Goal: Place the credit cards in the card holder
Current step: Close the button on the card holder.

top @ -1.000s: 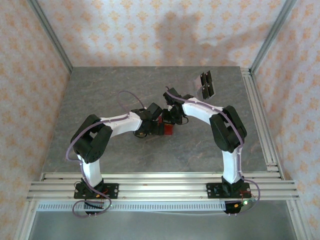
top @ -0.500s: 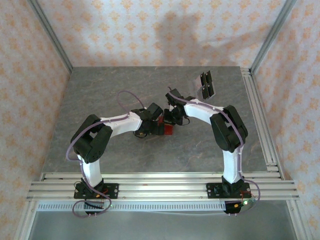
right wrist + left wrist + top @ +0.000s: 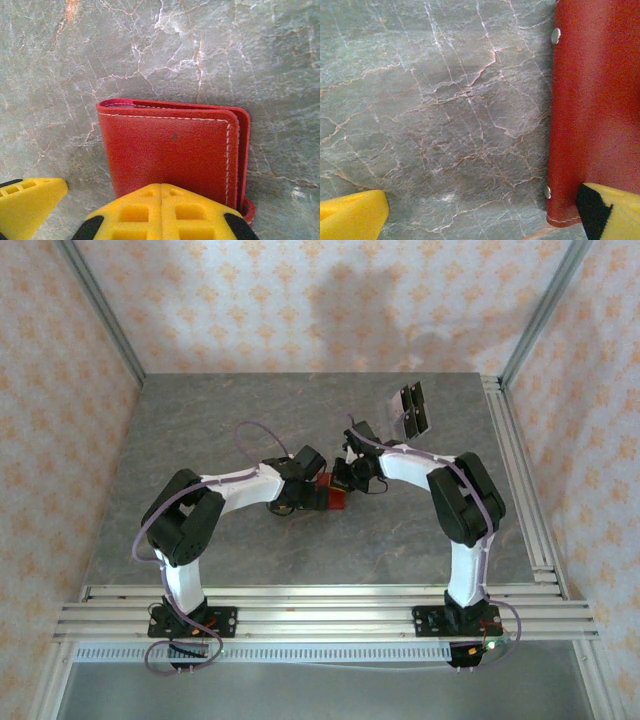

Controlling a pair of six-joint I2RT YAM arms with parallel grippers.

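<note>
Card holder [image 3: 170,150] — one, red, folded; credit cards [image 3: 413,410] — small cluster, uncountable.

The red card holder [image 3: 170,150] lies flat and folded shut, its near edge just under the closed tips of the right gripper [image 3: 161,200]. The dark credit cards [image 3: 413,410] lie clustered well beyond that gripper, to its right.

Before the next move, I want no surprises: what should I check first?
1. Wallet lying flat on the table: ok.
2. Wallet open to take cards: not ok, folded shut.
3. Cards in the wallet: not ok, they lie at the table's far right.
4. Left claw open: ok, one finger over the wallet's edge.
5. Right claw holding a card: not ok, shut, tips at the wallet's edge.
</note>
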